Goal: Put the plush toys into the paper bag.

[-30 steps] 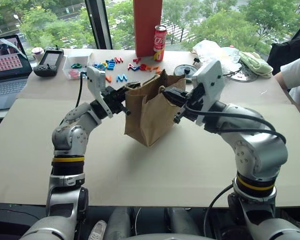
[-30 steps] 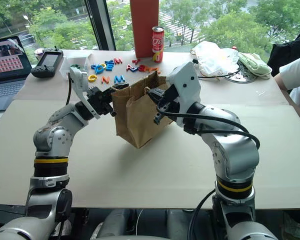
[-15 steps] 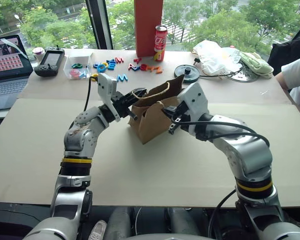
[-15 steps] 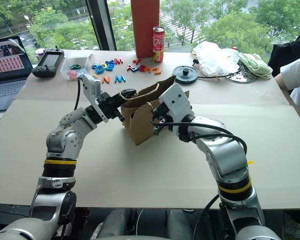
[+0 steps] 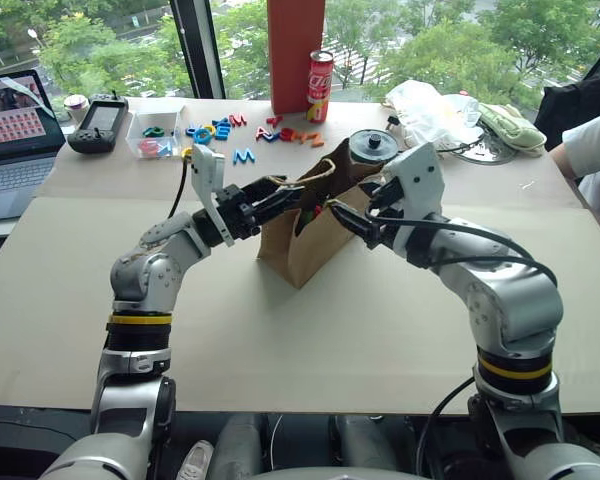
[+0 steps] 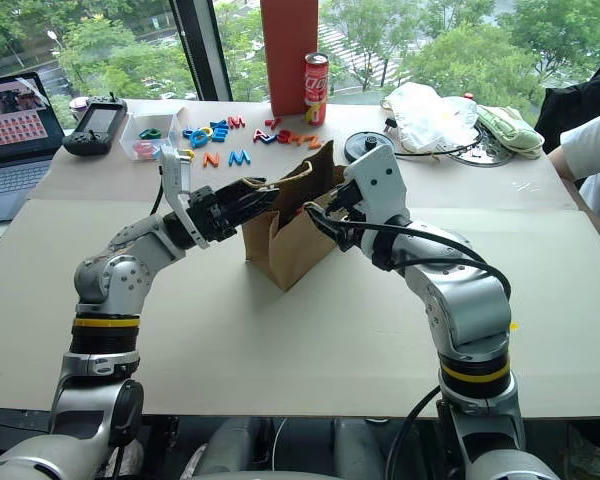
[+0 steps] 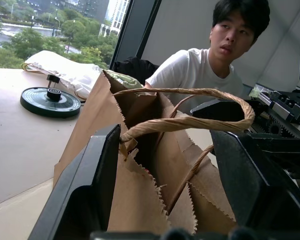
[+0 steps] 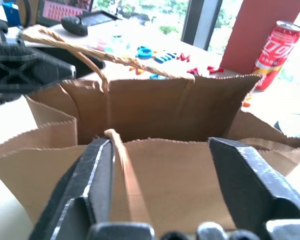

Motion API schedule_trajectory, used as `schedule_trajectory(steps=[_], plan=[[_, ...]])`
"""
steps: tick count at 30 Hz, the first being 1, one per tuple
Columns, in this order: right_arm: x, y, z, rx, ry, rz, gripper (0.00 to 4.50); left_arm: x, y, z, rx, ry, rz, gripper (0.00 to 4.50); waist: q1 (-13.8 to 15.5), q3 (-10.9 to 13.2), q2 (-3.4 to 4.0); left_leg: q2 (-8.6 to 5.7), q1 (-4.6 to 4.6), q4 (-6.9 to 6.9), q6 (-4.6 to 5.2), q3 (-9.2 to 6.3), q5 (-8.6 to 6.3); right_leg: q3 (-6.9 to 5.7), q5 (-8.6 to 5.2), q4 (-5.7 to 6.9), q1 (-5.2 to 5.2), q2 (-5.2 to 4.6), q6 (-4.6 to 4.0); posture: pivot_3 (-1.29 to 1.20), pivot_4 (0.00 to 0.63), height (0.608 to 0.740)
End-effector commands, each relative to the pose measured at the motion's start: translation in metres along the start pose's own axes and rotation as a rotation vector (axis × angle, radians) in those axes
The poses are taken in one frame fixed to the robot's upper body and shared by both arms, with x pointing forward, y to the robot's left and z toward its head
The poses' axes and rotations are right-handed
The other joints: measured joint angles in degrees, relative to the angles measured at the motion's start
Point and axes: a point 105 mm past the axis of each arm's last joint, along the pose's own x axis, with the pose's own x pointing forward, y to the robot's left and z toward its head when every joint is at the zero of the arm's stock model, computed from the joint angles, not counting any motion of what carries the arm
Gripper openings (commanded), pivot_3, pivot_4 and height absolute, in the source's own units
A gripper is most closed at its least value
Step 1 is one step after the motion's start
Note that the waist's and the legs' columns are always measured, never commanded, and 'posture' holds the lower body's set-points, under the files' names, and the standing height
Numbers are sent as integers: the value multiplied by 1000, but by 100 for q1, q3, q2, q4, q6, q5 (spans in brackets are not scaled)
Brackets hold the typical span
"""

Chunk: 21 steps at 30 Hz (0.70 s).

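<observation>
— What's over at the left of the frame?

— A laptop [image 5: 15,140] in the upper left corner, then a black handheld controller [image 5: 98,124] and a clear tray [image 5: 152,135] beside it, with coloured letters [image 5: 242,128] scattered toward the middle of the table [image 5: 310,340].

— And the arms?

— The left gripper [image 5: 276,200] reaches in from the left to the rim of the paper bag [image 5: 305,240], which stands upright at the centre of the frame. Its fingers [image 7: 87,185] are spread, one on either side of the bag's near wall and twisted handle [image 7: 190,120]; I cannot tell whether they touch it.

— The toys?

— A bit of red and green shows inside the bag's mouth — I can't tell more.

— The right side?

— The right gripper [image 5: 352,220] comes at the bag's other edge, fingers [image 8: 92,185] apart, both outside the paper wall. Behind stand a red can [image 5: 320,85] and a black disc [image 5: 372,145]; a white plastic bag [image 5: 430,105] and a pale green cloth [image 5: 510,125] lie in the upper right, and a person's sleeve [image 5: 590,150] shows at the right edge.
</observation>
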Motion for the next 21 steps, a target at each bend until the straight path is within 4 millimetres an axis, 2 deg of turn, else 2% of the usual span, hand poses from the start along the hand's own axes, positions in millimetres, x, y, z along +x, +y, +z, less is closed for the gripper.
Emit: schedule_trajectory(steps=[1, 4, 7, 10, 15, 18, 21], plan=[[-11, 1, 30, -14, -112, 14, 4500, -4, -12, 26, 46, -39, -55, 4487, 1, 0, 0, 0, -1, 0, 0, 0, 0, 0, 0, 0, 0, 0, 0, 0, 150, 739], [-22, 1, 41, -11, -147, 45, 4500, -13, -13, 33, 34, -36, -60, 4487, 3, 0, 0, 2, -2, 0, 0, 0, 0, 0, 0, 0, -3, -1, 0, 0, 150, 739], [-40, 10, 46, -37, -144, 144, 4500, -29, -6, 36, 11, -23, -39, 4487, 4, 0, 0, 8, -1, -3, 0, 0, 0, -1, 0, -3, 0, -2, 0, 0, 150, 739], [-56, 17, 41, -43, -101, 255, 4500, -44, 8, 25, -8, 20, 5, 4487, 7, 0, 0, 7, 1, -7, 0, -1, 0, -2, 0, -9, 3, -3, 0, 0, 150, 739], [-58, 22, 27, -18, -34, 325, 4500, -53, 20, 5, 18, 95, 25, 4487, 7, 1, 0, 4, 5, -6, 1, 1, 0, -1, -1, -12, 5, -1, 0, 0, 150, 739], [-49, 29, 11, 1, 25, 352, 3854, -49, 22, -6, 51, 131, 16, 4500, 7, 0, 0, 3, 4, -5, 1, 2, 0, -1, -1, -12, 5, 0, -1, 0, 150, 739], [-44, 39, 1, 22, 56, 383, 2815, -45, 20, -12, 58, 136, -3, 4500, 5, 0, 0, 3, 3, -6, 1, 3, 0, 1, -1, -12, 2, 0, -1, 0, 150, 739]])
